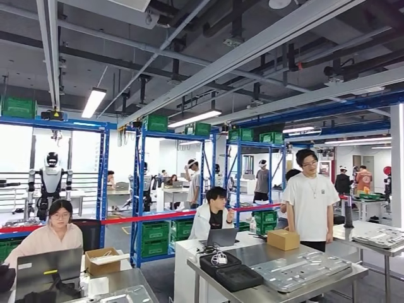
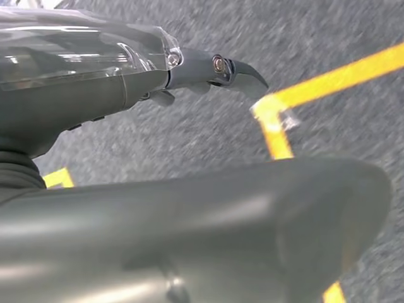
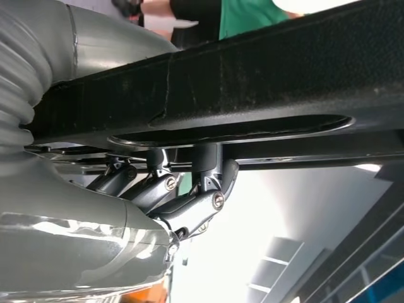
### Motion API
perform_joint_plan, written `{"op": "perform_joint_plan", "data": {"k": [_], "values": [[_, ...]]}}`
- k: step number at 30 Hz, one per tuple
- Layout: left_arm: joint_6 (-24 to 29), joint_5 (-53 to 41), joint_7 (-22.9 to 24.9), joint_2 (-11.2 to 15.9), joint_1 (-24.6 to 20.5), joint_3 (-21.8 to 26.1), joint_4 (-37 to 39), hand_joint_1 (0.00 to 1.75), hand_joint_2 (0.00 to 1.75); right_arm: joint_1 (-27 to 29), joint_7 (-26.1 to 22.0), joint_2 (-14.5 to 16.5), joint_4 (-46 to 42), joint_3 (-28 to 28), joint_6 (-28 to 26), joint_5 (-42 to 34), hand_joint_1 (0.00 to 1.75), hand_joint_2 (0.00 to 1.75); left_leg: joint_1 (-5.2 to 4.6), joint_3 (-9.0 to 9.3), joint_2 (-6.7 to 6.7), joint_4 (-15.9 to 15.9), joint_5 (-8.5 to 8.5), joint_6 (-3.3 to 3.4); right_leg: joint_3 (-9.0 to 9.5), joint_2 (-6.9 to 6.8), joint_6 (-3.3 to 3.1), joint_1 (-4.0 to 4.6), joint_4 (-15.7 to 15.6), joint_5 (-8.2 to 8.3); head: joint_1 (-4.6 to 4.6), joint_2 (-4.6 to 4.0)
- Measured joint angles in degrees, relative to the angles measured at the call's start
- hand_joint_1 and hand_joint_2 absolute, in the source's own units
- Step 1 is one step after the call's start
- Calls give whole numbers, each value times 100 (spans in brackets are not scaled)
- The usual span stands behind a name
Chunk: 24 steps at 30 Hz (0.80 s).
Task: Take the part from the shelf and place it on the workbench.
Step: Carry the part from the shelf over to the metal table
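Steel workbench (image 1: 267,291) amid blue shelving (image 1: 138,189).

Blue shelves (image 1: 142,189) holding green crates (image 1: 154,231) stand mid-frame. At lower right, a steel worktop (image 1: 267,291) carries flat metal parts (image 1: 300,270), black cases (image 1: 228,270) and a cardboard box (image 1: 283,239). One person (image 1: 310,199) stands behind it; another (image 1: 52,233) sits at lower left with a laptop (image 1: 47,271).
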Motion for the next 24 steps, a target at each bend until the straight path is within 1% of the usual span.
{"op": "perform_joint_plan", "data": {"k": [1, 2, 3, 4, 5, 6, 7, 8, 9, 10, 11, 12, 14, 15, 16, 17, 18, 19, 20, 21, 22, 23, 24], "values": [[2, -8, -1, -4, 11, 2, 0, 0, 175, -7, 2, 14, 1, -1, 3, -6, 175, 175, -12, -40, 110, 76, -65, -23, 45, -73, 8, -18, -88, 17, 2, -1], [6, -15, -1, -7, 8, 2, 0, 0, 175, -10, 3, 26, 2, -3, 4, -11, 175, 175, -19, -124, 258, 252, -185, -48, 83, -155, 18, -38, -163, 33, 2, -1], [10, -23, -2, -10, -4, 2, 0, 0, 175, -6, 6, 32, 8, -4, 5, -16, 175, 175, -10, -257, 419, 532, -347, -83, 100, -235, 26, -39, -186, 41, 3, -2], [15, -31, -2, -9, -21, 2, 0, 0, 175, 2, 10, 34, 15, -7, 6, -20, 175, 175, 14, -419, 520, 876, -515, -126, 105, -318, 29, -43, -192, 39, 3, -2], [16, -37, -2, -8, -31, 2, 0, 0, 175, 14, 14, 33, 25, -7, 9, -23, 175, 175, 46, -558, 572, 1173, -623, -168, 106, -406, 40, -48, -190, 31, 3, -2], [15, -43, -2, -8, -29, 2, 0, 0, 175, 24, 17, 33, 37, -7, 13, -27, 175, 175, 82, -629, 606, 1332, -647, -211, 108, -489, 56, -57, -187, 20, 3, -2], [13, -46, -4, -9, -20, 2, 0, 0, 175, 30, 20, 33, 48, -7, 18, -31, 175, 175, 118, -595, 638, 1287, -571, -255, 112, -565, 80, -70, -180, 5, 3, -2], [10, -49, -9, -9, -10, 2, 0, 0, 175, 31, 20, 33, 56, -7, 21, -37, 175, 175, 152, -458, 685, 1046, -414, -299, 118, -636, 112, -88, -164, -16, 3, -2], [8, -51, -18, -8, -6, 2, 0, 0, 175, 27, 21, 34, 62, -7, 23, -41, 175, 175, 179, -261, 783, 677, -246, -345, 125, -702, 158, -103, -133, -48, 3, -2], [3, -53, -30, -8, -13, 2, 1, 0, 175, 21, 21, 34, 63, -9, 24, -47, 175, 175, 179, -86, 883, 352, -126, -359, 125, -761, 210, -104, -95, -84, 4, -2], [-2, -55, -44, -8, -24, 2, 1, 0, 175, 16, 23, 36, 63, -11, 25, -52, 175, 175, 167, 31, 946, 124, -60, -331, 124, -810, 259, -102, -59, -117, 3, -2], [-5, -56, -57, -8, -29, 2, 2, 0, 175, 12, 26, 38, 62, -14, 26, -57, 175, 175, 144, 80, 980, 15, -53, -281, 126, -855, 298, -93, -35, -140, 2, -2], [-11, -59, -77, -6, -14, 2, 2, 0, 175, 10, 35, 43, 62, -16, 28, -69, 175, 175, 100, 69, 883, 11, -67, -143, 145, -928, 350, -106, -36, -155, -1, -2], [-11, -60, -84, -4, 1, 2, 2, 0, 175, 7, 39, 45, 63, -16, 30, -76, 175, 175, 92, 71, 843, 7, -65, -99, 158, -913, 375, -126, -25, -184, -1, -1], [-11, -62, -91, -2, 10, 2, 2, 0, 175, 3, 46, 47, 64, -19, 33, -91, 175, 175, 87, 75, 805, 2, -61, -58, 139, -826, 394, -148, 53, -261, 0, -1], [-11, -63, -97, 0, 8, 2, 2, 0, 175, 0, 55, 49, 66, -23, 42, -116, 175, 175, 86, 81, 770, -3, -56, -22, 68, -698, 404, -163, 240, -396, -1, -1], [-11, -63, -102, 3, 2, 2, 2, 0, 175, 1, 66, 49, 71, -27, 53, -151, 175, 175, 78, 83, 740, -5, -55, 7, -60, -549, 403, -171, 539, -573, -1, -1], [-14, -63, -104, 4, -6, 3, 2, 0, 175, 9, 77, 49, 80, -31, 65, -197, 175, 175, 59, 82, 702, -5, -55, 30, -252, -437, 387, -170, 947, -767, -1, -2], [-19, -61, -106, 5, -13, 3, 2, 0, 175, 22, 89, 49, 96, -33, 78, -242, 175, 175, 33, 83, 662, -4, -55, 51, -449, -385, 366, -163, 1344, -914, -1, -2], [-23, -60, -108, 6, -14, 4, 2, 0, 175, 35, 101, 48, 112, -33, 85, -273, 175, 175, 4, 85, 623, -4, -56, 65, -596, -360, 339, -150, 1614, -973, -1, -2], [-29, -58, -109, 6, -13, 4, 2, 0, 175, 44, 111, 48, 128, -33, 89, -293, 175, 175, -25, 91, 586, -4, -57, 78, -655, -347, 300, -126, 1683, -923, 0, -2], [-34, -57, -112, 6, -12, 4, 2, 0, 175, 46, 119, 49, 139, -33, 91, -301, 175, 175, -46, 101, 554, -4, -58, 87, -599, -333, 252, -90, 1511, -762, -1, -2], [-38, -57, -113, 5, -11, 4, 2, 0, 175, 41, 123, 51, 143, -34, 91, -304, 175, 175, -59, 115, 525, -5, -59, 93, -448, -310, 189, -38, 1140, -523, 0, -2]]}}
